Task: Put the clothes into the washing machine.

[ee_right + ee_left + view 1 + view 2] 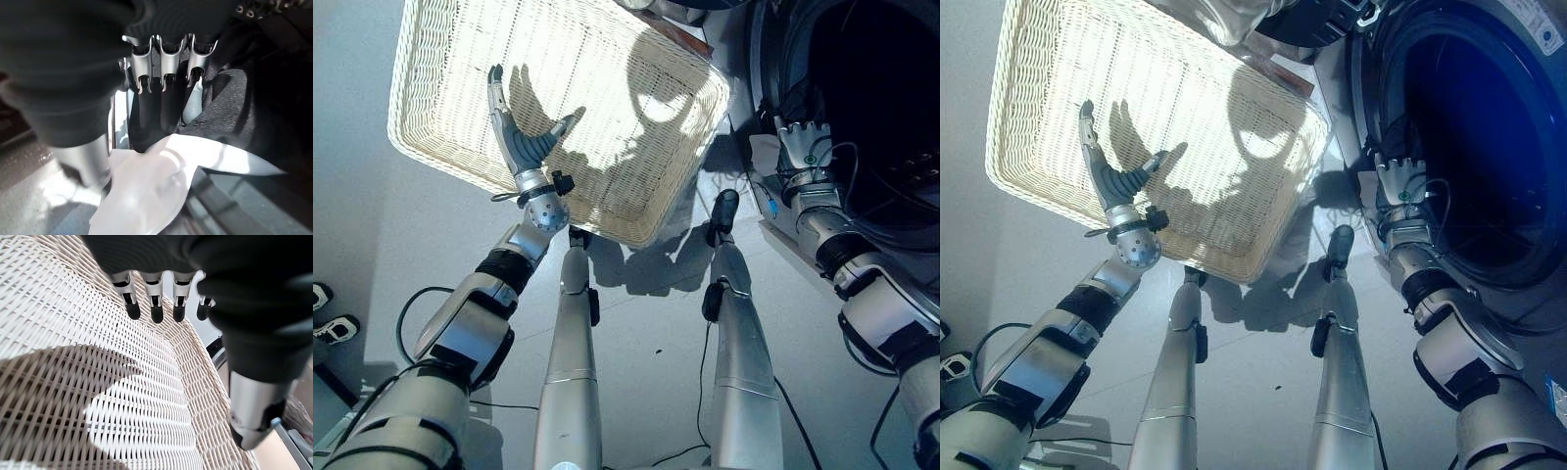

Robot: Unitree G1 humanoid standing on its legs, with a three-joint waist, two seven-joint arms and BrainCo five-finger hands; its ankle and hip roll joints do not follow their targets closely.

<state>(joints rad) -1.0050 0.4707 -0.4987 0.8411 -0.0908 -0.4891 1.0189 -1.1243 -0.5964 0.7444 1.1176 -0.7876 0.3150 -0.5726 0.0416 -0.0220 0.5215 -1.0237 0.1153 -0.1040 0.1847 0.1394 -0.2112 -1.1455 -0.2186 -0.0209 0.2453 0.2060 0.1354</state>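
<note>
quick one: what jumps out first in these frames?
The big white wicker basket on the floor ahead and to the left, with the left hand spread open above its bare weave. Then the washing machine at right, its dark drum open, where the right hand at the door rim is open over a dark cloth.

Cream woven-wicker basket (pixel 450 117) on pale grey floor (pixel 646 323); dark cloth (pixel 146 186) at the washing machine's (pixel 1489 147) dark drum opening.
</note>
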